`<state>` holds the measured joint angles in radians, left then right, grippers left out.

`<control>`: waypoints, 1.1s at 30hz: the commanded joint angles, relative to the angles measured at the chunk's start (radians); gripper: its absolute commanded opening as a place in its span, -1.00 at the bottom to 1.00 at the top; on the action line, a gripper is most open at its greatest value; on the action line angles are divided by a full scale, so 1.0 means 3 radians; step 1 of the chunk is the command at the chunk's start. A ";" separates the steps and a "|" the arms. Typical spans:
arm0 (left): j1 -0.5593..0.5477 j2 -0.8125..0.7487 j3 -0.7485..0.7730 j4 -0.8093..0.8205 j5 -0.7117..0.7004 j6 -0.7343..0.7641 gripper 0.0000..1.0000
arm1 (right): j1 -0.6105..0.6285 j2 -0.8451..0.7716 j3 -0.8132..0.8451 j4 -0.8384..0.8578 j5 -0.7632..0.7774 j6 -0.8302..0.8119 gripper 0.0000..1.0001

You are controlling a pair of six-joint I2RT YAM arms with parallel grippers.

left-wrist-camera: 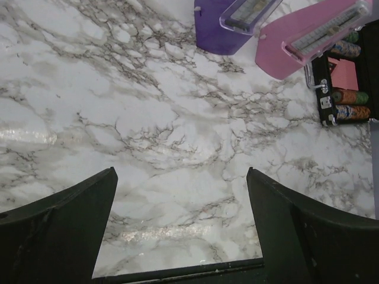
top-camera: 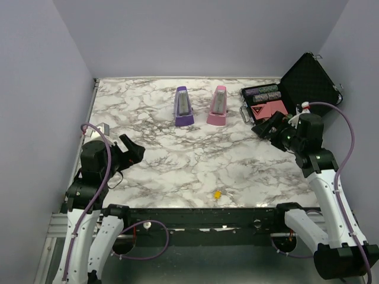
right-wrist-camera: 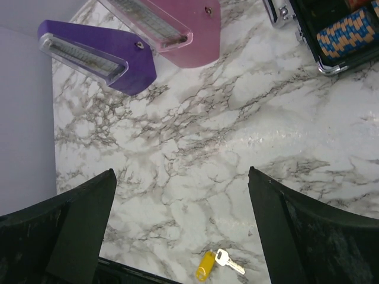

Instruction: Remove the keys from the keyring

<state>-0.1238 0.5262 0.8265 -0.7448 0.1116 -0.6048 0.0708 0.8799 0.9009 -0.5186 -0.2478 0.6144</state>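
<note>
The keys (top-camera: pixel 218 193) lie on the marble table near its front edge, a small yellow speck in the top view. In the right wrist view they show as a silver key (right-wrist-camera: pixel 229 261) joined to a yellow tag (right-wrist-camera: pixel 205 265); the ring itself is too small to see. My left gripper (top-camera: pixel 134 150) is open and empty at the left side of the table, far from the keys. My right gripper (top-camera: pixel 265 126) is open and empty at the right, above the table by the black case. In the wrist views both grippers (left-wrist-camera: pixel 180 180) (right-wrist-camera: pixel 180 177) hold nothing between their fingers.
A purple metronome (top-camera: pixel 183 106) and a pink metronome (top-camera: pixel 218 106) stand at the back middle. An open black case (top-camera: pixel 305 83) with poker chips (top-camera: pixel 265 93) sits at the back right. Walls enclose the table on the left, back and right.
</note>
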 commanded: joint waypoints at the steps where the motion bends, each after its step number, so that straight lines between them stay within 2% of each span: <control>1: 0.0014 0.0106 0.0083 -0.0503 0.0022 -0.0244 0.97 | 0.0015 -0.0207 -0.0006 -0.0403 0.0115 0.0243 1.00; 4: 0.0024 0.0234 -0.0039 -0.0488 0.0393 -0.0504 0.97 | 0.0015 -0.0360 -0.0073 -0.0419 0.0156 0.0324 1.00; 8: 0.0029 0.0312 -0.0448 0.0174 0.1242 -0.0729 0.98 | 0.0015 -0.0366 -0.0001 -0.0587 0.0187 0.0243 1.00; 10: -0.0022 0.0205 -0.0632 0.0380 0.1351 -0.0918 0.98 | 0.0015 -0.0315 0.0024 -0.0700 0.0192 0.0228 1.00; 14: -0.0399 -0.0107 -0.0842 0.0427 0.0907 -0.1189 0.98 | 0.0015 -0.0371 -0.0057 -0.0705 0.0167 0.0268 1.00; 18: -0.1094 -0.0057 -0.0924 0.0519 0.0509 -0.1460 0.97 | 0.0015 -0.0494 -0.0154 -0.0629 0.0080 0.0335 1.00; 22: -0.1927 0.0270 -0.0929 0.0595 -0.0084 -0.1787 0.97 | 0.0015 -0.0540 -0.0288 -0.0486 -0.0048 0.0422 1.00; 29: -0.2920 0.1195 -0.0832 0.1387 -0.0346 -0.2161 0.89 | 0.0015 -0.0346 -0.0180 -0.0623 -0.0079 0.0314 1.00; 33: -0.3238 0.1599 -0.0822 0.1950 -0.0500 -0.2340 0.79 | 0.0015 -0.0437 -0.0267 -0.0557 -0.0145 0.0371 1.00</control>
<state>-1.0176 0.9257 0.5591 -0.3775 0.0540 -1.2072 0.0708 0.7776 0.8318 -0.6914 -0.2481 0.7174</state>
